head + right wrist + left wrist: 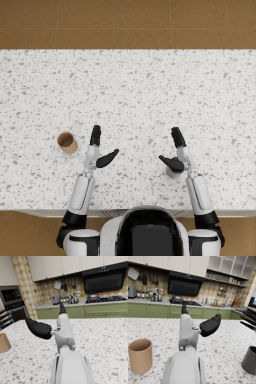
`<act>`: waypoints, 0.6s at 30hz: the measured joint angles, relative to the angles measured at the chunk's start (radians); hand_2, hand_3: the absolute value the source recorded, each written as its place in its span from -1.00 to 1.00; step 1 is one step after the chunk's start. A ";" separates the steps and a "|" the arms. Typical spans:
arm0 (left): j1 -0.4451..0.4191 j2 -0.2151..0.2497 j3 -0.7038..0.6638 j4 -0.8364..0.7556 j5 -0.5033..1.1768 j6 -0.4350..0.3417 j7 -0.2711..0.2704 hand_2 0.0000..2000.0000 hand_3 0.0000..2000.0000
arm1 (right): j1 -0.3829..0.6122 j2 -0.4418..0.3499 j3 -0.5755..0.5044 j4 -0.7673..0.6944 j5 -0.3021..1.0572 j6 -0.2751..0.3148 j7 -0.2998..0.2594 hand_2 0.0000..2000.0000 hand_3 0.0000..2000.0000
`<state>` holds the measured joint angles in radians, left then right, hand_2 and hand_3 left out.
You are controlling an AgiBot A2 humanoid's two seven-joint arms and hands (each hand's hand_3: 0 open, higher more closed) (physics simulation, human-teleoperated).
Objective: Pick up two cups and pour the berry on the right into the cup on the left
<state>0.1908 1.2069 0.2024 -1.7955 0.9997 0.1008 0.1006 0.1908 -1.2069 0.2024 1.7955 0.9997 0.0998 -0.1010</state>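
- Two cups stand on the speckled white counter [150, 90]: one grey cup [173, 173], dark and plain, tucked under the right hand [176, 152]; one tan cup [67, 142], open-topped, just left of the left hand [98, 150].
- Both hands hold nothing, fingers spread wide.
- Berry contents: cannot tell.

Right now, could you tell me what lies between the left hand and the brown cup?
Nothing: in the head view only bare speckled countertop separates the left hand from the brown cup.
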 measured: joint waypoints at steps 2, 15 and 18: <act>0.000 0.000 0.000 0.000 0.000 0.000 0.000 -1.00 -1.00 | 0.000 0.000 0.000 0.000 0.000 0.000 0.000 -1.00 -1.00; 0.000 0.000 0.000 0.000 0.000 0.000 0.000 -1.00 -1.00 | 0.000 0.000 0.000 0.000 0.000 0.000 0.000 -1.00 -1.00; -0.012 0.003 0.013 0.009 0.000 -0.064 -0.064 -1.00 -1.00 | -0.015 -0.001 0.024 -0.003 0.000 -0.063 0.064 -1.00 -1.00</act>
<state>0.1785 1.2101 0.2149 -1.7865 0.9997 0.0371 0.0371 0.1758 -1.2080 0.2268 1.7924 0.9996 0.0367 -0.0372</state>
